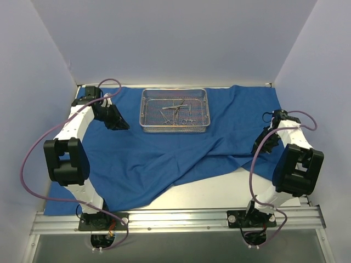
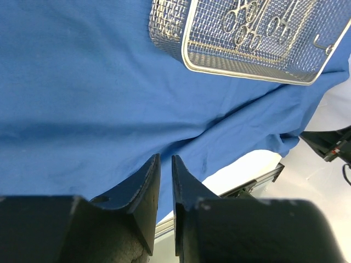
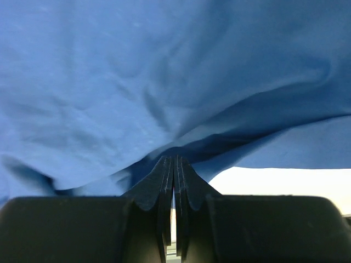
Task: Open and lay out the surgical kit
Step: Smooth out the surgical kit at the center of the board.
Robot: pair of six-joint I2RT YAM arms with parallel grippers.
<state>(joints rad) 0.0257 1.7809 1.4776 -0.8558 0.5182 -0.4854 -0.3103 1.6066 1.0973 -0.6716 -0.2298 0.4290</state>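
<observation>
The royal-blue cloth wrap (image 1: 164, 159) (image 2: 82, 82) (image 3: 109, 82) lies spread over the table, rumpled along its near edge. On it at the back centre stands the silver wire-mesh tray (image 1: 175, 129) (image 2: 247, 68), with several thin steel ring-handled instruments (image 1: 176, 112) (image 2: 247, 27) inside. My left gripper (image 1: 124, 127) (image 2: 165, 159) hovers over the cloth left of the tray, jaws slightly apart with nothing between them. At the cloth's right edge, my right gripper (image 1: 256, 149) (image 3: 174, 159) is shut, its tips pinching a fold of the cloth, with creases running out from them.
Bare white tabletop (image 1: 219, 189) shows near the front right, where the cloth stops short. A metal rail (image 1: 175, 219) carries both arm bases along the near edge. Pale walls close in the table at the left, back and right.
</observation>
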